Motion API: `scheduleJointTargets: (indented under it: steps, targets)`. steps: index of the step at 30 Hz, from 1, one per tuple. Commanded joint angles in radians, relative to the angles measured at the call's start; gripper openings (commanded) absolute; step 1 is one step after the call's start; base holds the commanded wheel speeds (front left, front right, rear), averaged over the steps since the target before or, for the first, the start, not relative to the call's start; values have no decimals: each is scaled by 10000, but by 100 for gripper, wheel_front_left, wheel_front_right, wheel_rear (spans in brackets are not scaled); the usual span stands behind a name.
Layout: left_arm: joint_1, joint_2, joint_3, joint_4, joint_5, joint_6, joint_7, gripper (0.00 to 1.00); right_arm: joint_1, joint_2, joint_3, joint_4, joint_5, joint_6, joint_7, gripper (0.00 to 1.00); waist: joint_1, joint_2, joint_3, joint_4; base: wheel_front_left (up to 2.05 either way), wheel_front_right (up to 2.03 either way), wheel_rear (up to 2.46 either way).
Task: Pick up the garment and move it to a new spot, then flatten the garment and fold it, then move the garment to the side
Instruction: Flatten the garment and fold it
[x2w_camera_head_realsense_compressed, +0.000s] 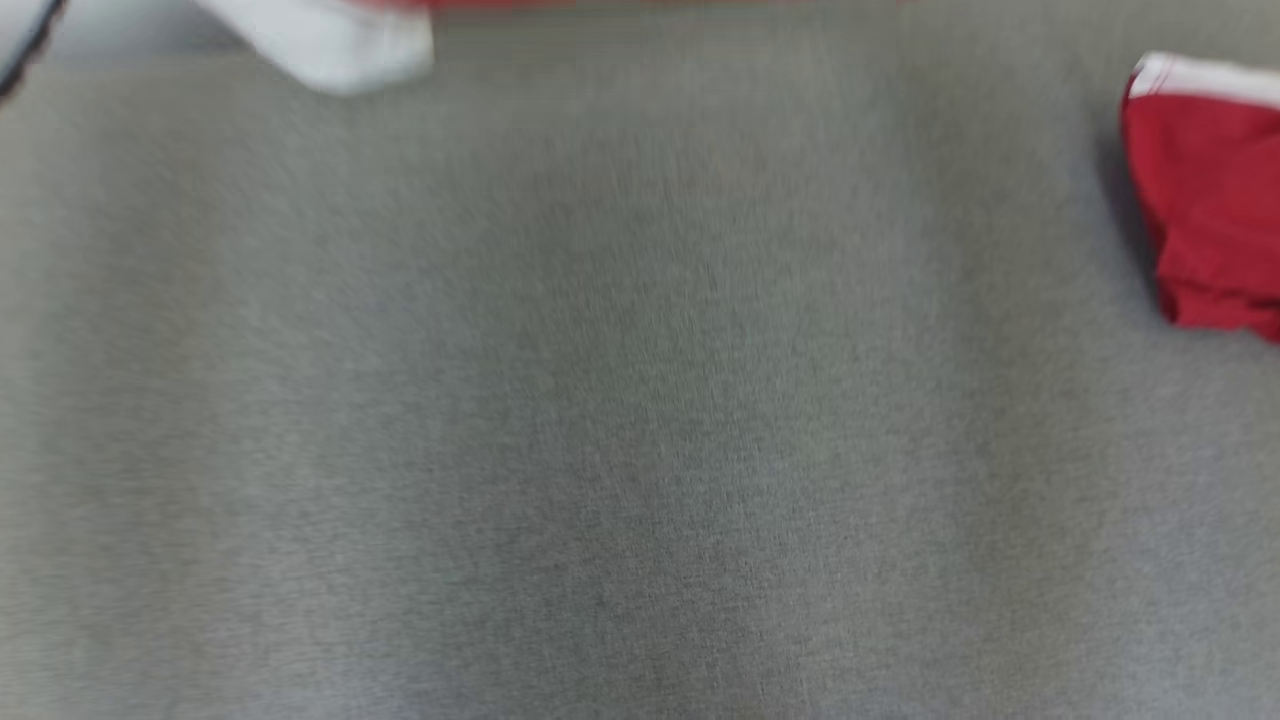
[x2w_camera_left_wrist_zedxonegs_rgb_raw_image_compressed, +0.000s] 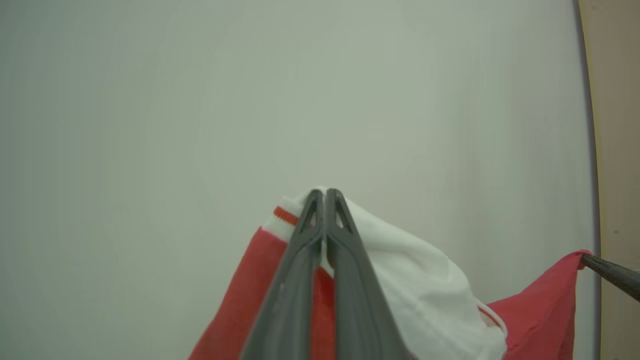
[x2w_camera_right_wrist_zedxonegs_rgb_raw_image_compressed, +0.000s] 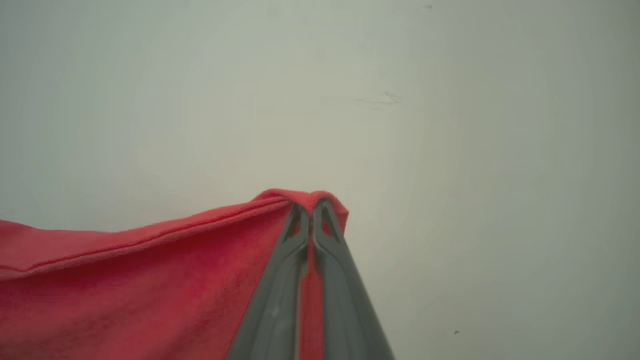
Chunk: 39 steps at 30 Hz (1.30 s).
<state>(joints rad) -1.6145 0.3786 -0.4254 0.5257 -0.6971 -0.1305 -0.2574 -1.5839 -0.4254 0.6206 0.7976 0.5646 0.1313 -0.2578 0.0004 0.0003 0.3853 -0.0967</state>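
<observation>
**Red garment held between both grippers**

The grey worktop (x2w_camera_head_realsense_compressed: 600, 400) is appearing blurred in the head view. The red fabric garment with white trim (x2w_camera_right_wrist_zedxonegs_rgb_raw_image_compressed: 125, 280) is hanging stretched between the two grippers. The right gripper (x2w_camera_right_wrist_zedxonegs_rgb_raw_image_compressed: 310, 205) is gripping its red hem with closed jaws. The left gripper (x2w_camera_left_wrist_zedxonegs_rgb_raw_image_compressed: 324, 192) is pinching its white ribbed edge, jaws closed.

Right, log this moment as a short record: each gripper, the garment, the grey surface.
left gripper: shut, pinching the garment at a white-trimmed edge
right gripper: shut, pinching the garment's red hem
garment: red with a white part, spanning between both grippers
surface: grey, blurred in the head view
red cloth: at the head view's right edge, white band along its top; cannot tell whether it is part of the same garment
</observation>
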Motion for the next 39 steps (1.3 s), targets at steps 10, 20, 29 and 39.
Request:
scheduleJointTargets:
  steps: [10,20,29,39]
  targets:
    - [842,182,-244,-2197,-988,4,-70,0,567,60,-1117,-360,-1216,-12,-73,0,-4,-3,3051,36,0,0,0]
    - [5826,950,143,-3224,-2452,3,-74,0,4106,-715,-15,-1366,160,-12,-76,0,-4,-3,1963,396,0,0,0]
    - [11388,980,1010,-5123,-3181,233,-75,0,7774,-2029,964,-2715,2260,-13,-77,0,-4,-3,441,571,0,0,0]
    - [15037,375,1738,-6577,-3313,718,-79,0,10458,-2853,644,-3976,2369,-15,-79,0,-4,-3,-831,594,0,0,0]
